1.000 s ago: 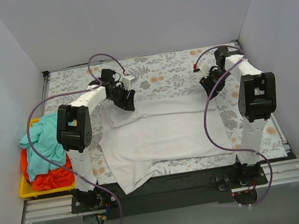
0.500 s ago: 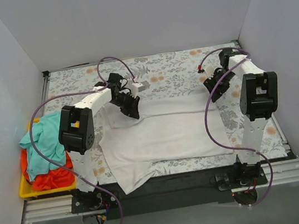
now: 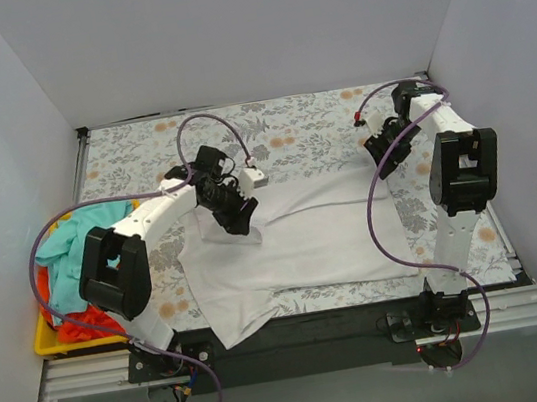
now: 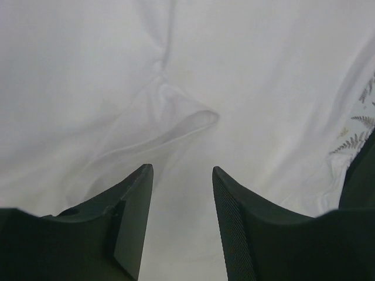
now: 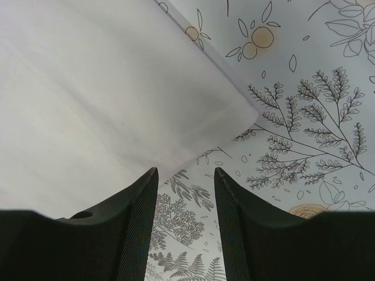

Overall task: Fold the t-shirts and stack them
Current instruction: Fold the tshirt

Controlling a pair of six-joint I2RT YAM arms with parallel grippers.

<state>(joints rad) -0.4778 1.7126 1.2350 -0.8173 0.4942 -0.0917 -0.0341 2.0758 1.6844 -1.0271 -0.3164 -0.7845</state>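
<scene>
The left gripper [image 4: 181,170] stood open over the white t-shirt [image 3: 295,242], a rumpled fold just ahead of it; the right gripper [image 5: 186,171] (jaws likewise apart) hovered with the shirt's corner just ahead.

The white shirt [image 3: 295,242] is soft, matt, creased cloth. The yellow tray [image 3: 58,346] looks like smooth plastic.
</scene>
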